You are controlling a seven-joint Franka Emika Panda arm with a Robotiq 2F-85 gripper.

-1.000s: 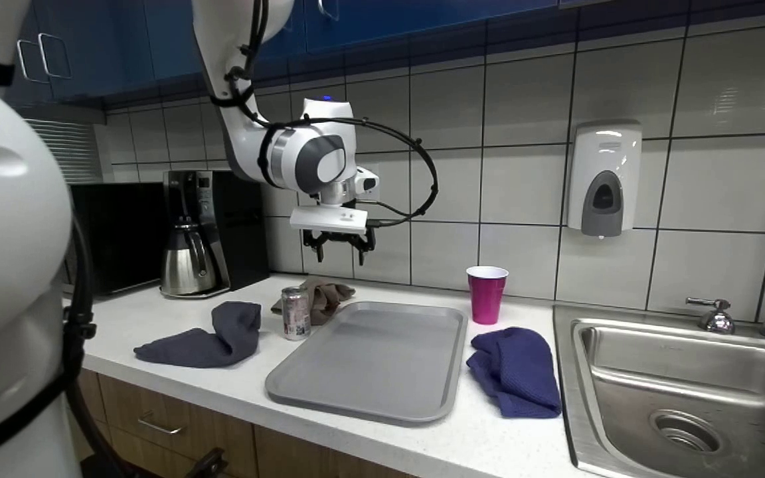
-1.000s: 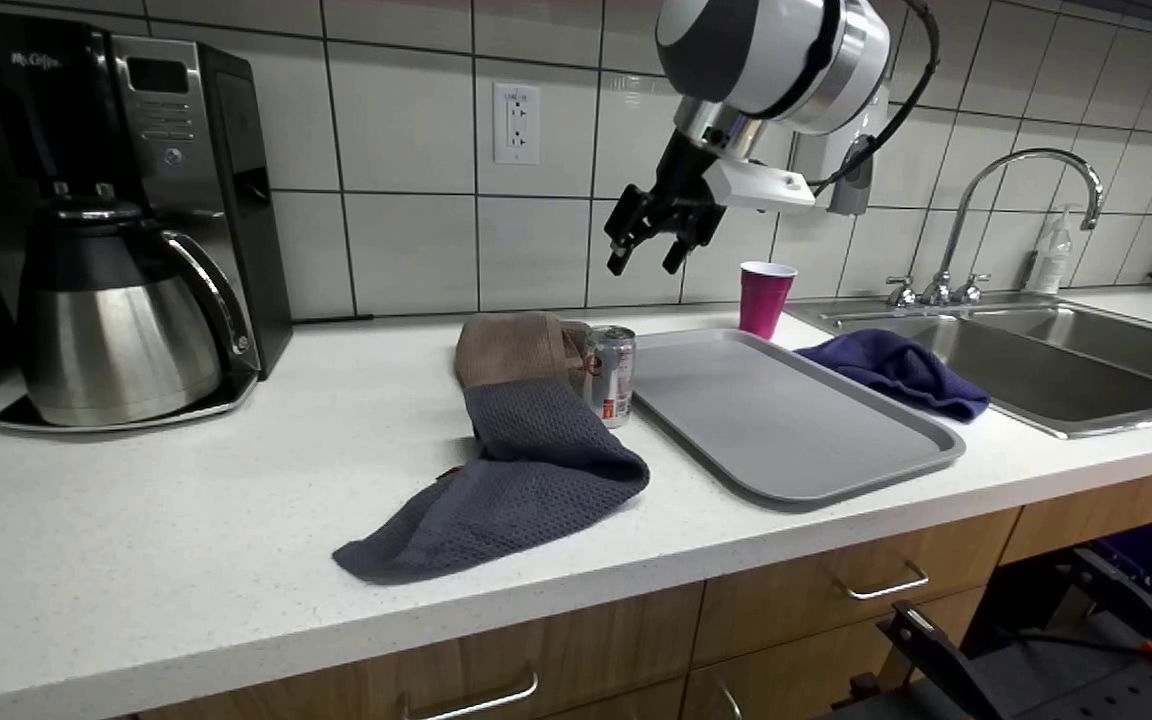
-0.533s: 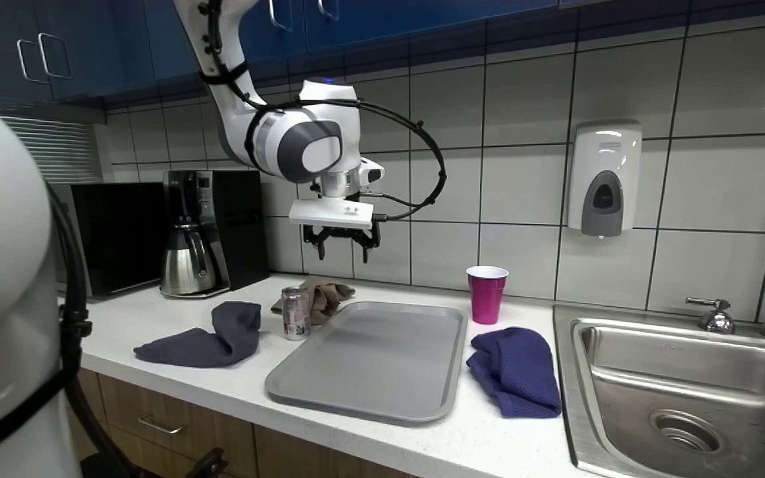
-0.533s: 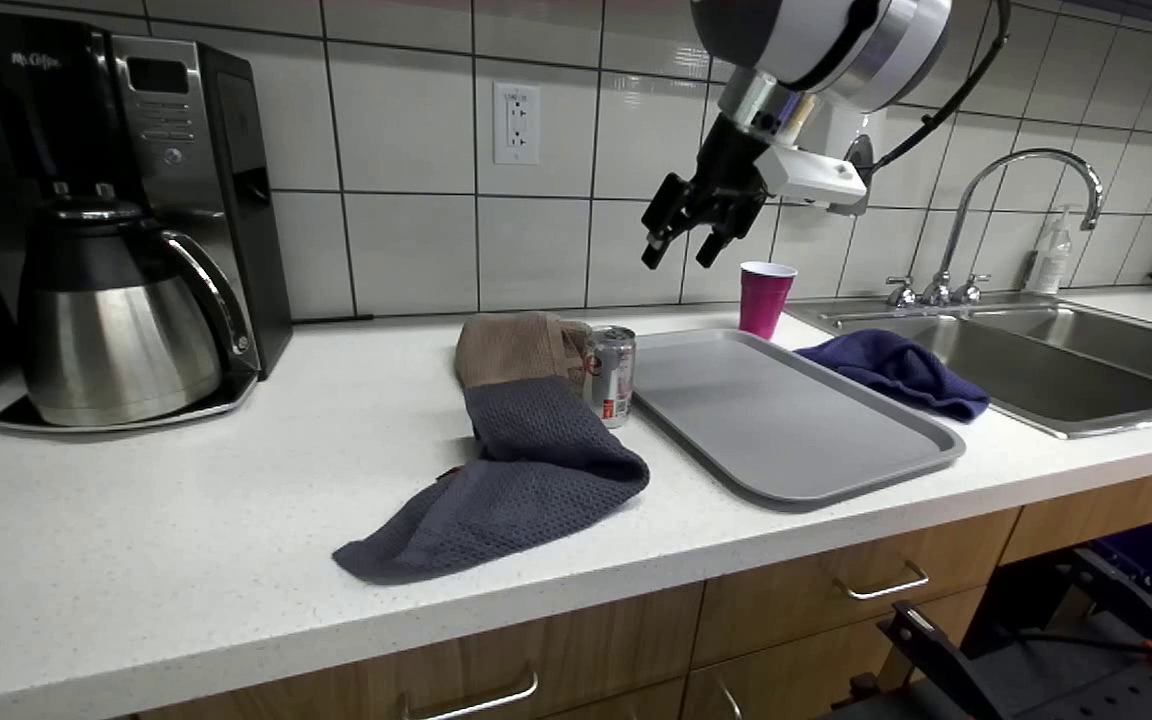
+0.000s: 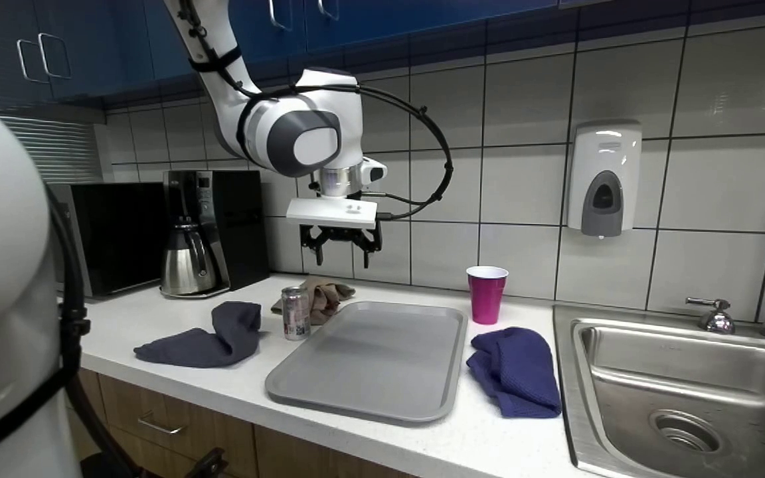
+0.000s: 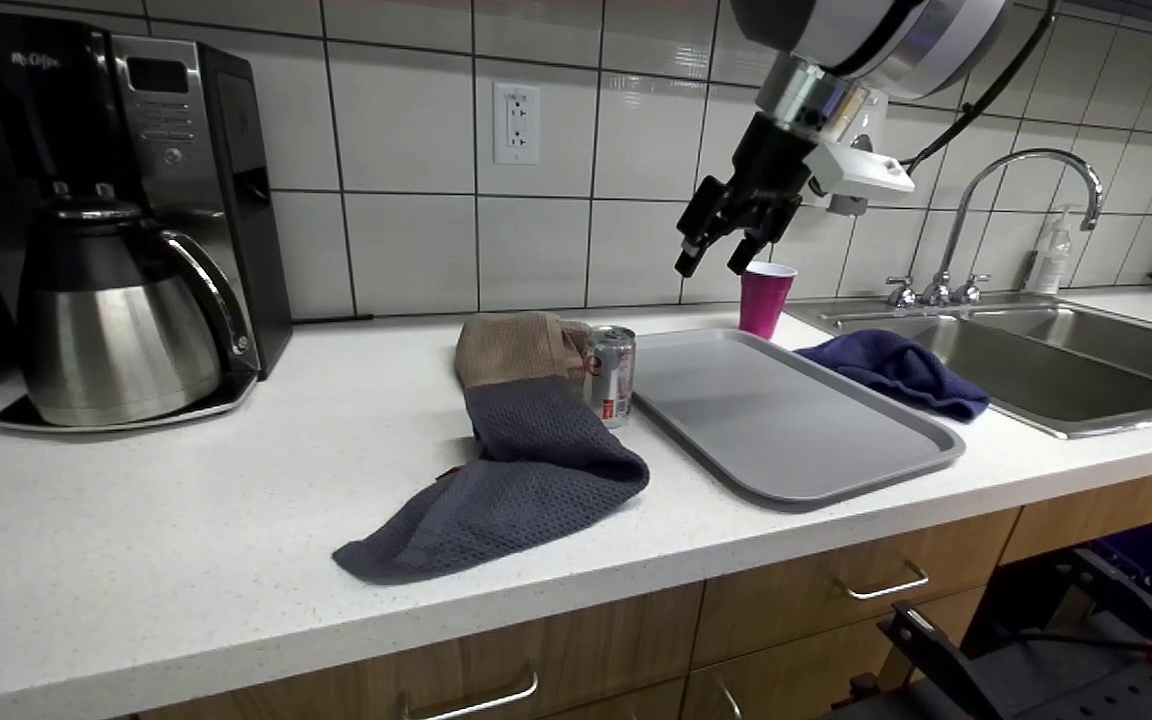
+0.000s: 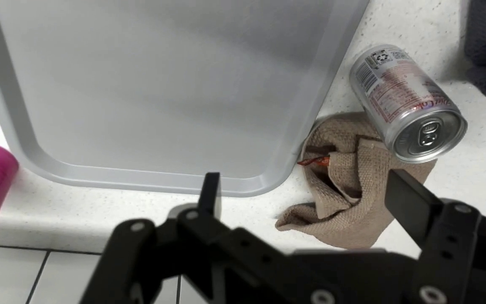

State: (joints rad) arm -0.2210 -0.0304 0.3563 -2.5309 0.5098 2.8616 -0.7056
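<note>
A white-tiled wall with dark grout lines (image 5: 522,186) rises behind a speckled white tabletop (image 6: 216,520), whose back edge meets the tiles and whose front edge runs above wooden drawers (image 6: 786,605). Over the part nearer the back edge we find the black two-fingered hand (image 5: 342,263), fingertips downward, spread wide apart and holding nothing. Well below it, close to the back edge, lies a crumpled brown woven cloth (image 7: 369,198); in the wrist view we see much of it framed between the fingers. A small red thing (image 7: 314,161) pokes from its folds, too little showing for us to name. On the cloth's front-edge side stands an upright silver metal can with red lettering (image 7: 403,97); we cannot tell whether the two touch. Just beside the can, a flat grey rectangular tray (image 5: 376,358) reaches from near the back edge toward the front edge. We see a dark grey textured cloth (image 5: 223,345) on the can's other side. Past the tray, a magenta cup with a white interior (image 5: 487,299) stands by the back edge, and a bunched blue cloth (image 5: 518,375) lies before a stainless-steel sink (image 5: 575,378).
</note>
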